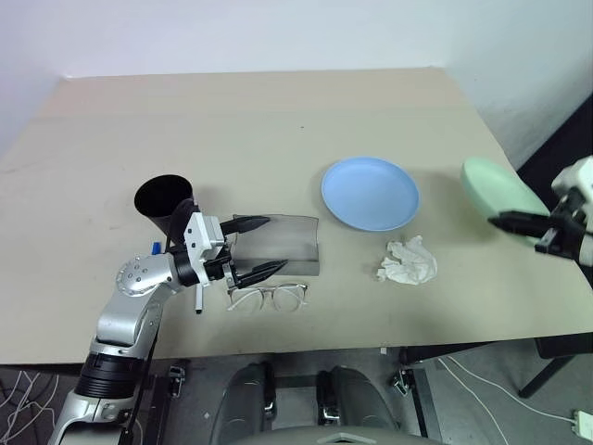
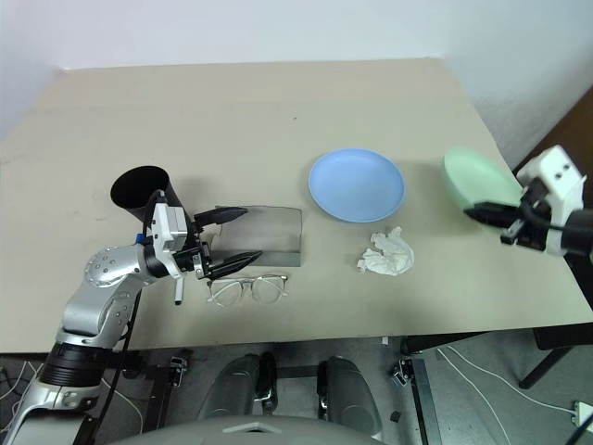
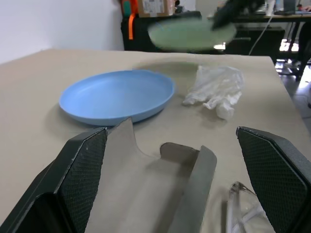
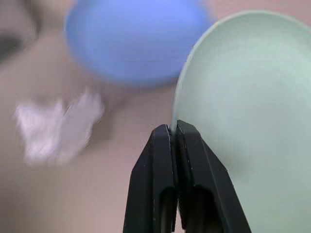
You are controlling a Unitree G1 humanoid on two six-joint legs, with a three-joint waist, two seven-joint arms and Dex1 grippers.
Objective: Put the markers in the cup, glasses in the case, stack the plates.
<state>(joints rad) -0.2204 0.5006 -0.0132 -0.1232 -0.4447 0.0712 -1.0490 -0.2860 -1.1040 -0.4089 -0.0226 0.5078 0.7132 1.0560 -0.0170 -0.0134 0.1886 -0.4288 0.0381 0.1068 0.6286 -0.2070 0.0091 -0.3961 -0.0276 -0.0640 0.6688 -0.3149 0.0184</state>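
Note:
My right gripper [image 1: 505, 221] is shut on the rim of the pale green plate [image 1: 498, 188], which hangs tilted in the air over the table near its right edge. The light blue plate [image 1: 371, 193] lies flat on the table to its left. My left gripper [image 1: 275, 243] stands open and level over the open grey case [image 1: 295, 243]. In front of the case lie the glasses [image 1: 269, 298]. The black cup [image 1: 163, 198] stands upright behind my left wrist. One white marker [image 1: 197, 300] pokes out below that wrist, and a blue cap [image 1: 156, 247] peeks beside the cup.
A crumpled white wrapper [image 1: 408, 262] lies in front of the blue plate. The tan table [image 1: 259, 120] runs wide and bare toward the far wall. Its right edge is close beside my right arm.

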